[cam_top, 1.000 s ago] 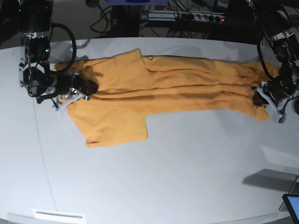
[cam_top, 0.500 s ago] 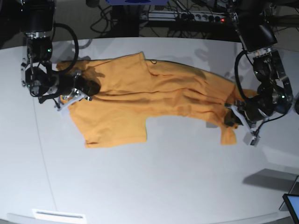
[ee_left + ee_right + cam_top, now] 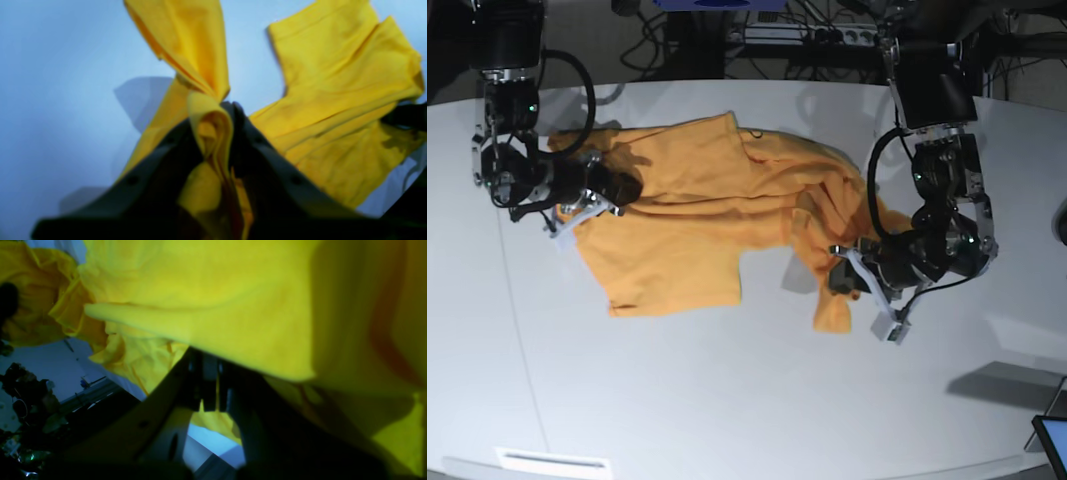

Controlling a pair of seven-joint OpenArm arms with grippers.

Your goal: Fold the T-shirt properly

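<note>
The orange-yellow T-shirt (image 3: 687,210) lies on the white table (image 3: 727,400), flat at its left half and bunched up at its right. My right gripper (image 3: 622,188), on the left of the base view, is shut on the T-shirt's left end; in the right wrist view, cloth (image 3: 233,306) drapes over its closed fingers (image 3: 208,386). My left gripper (image 3: 839,280) is shut on the T-shirt's right end, holding it raised, with a flap hanging below. In the left wrist view a fold of fabric (image 3: 213,133) is pinched between the dark fingers (image 3: 260,150).
Cables and a power strip (image 3: 827,35) run behind the table's far edge. A screen corner (image 3: 1052,440) shows at the bottom right. A white strip (image 3: 552,462) lies at the front left edge.
My left gripper has carried the T-shirt's right end leftward and toward the front, so the stretched cloth now bunches in the middle. The right gripper has stayed in place.
</note>
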